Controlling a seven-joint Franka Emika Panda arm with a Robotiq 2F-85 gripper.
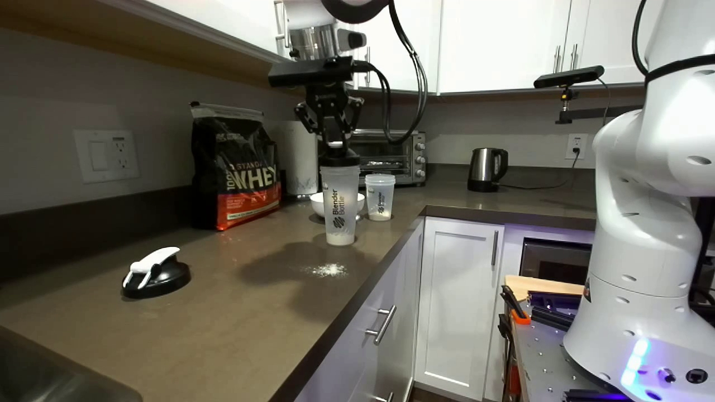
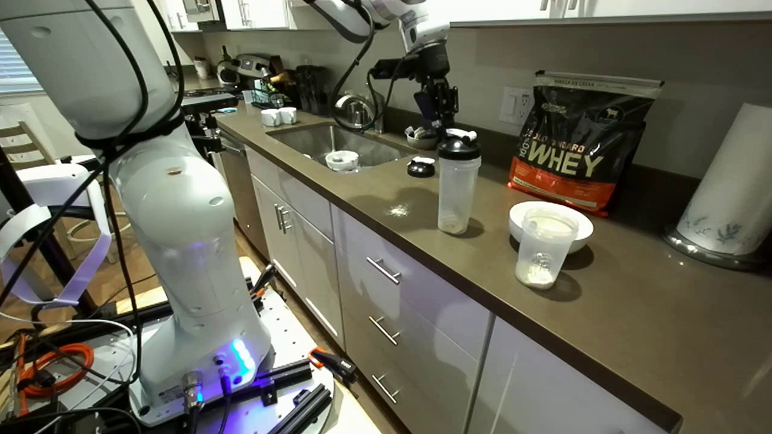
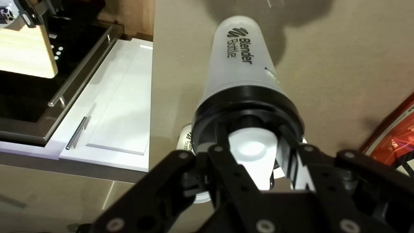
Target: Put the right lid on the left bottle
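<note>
The gripper (image 3: 253, 131) points down with its fingers (image 3: 229, 165) on either side of a white flap (image 3: 254, 152), seemingly pinching it; the flap tops the black lid (image 3: 247, 97), which sits over the mouth of the tall clear bottle (image 1: 339, 205), upright directly below the gripper. The lid may only be resting there: if skewed or not pressed home, it could slide off once the fingers part. Should the flap snag as the gripper rises, lid or bottle could be dragged along, and the bottle, with just a little powder (image 1: 341, 239) inside, would probably topple under an off-centre push. Only the wrist view shows the flap clearly between the fingers, though it hardly tells whether the lid is level. Both exterior views show a second lid (image 1: 156, 273) on the counter (image 1: 234, 335), well apart from the gripper and missing from the wrist view. The cup (image 2: 546, 247), plain in an exterior view just in front of the bowl (image 2: 585, 232), is cut to slivers beside the gripper in the wrist view.
</note>
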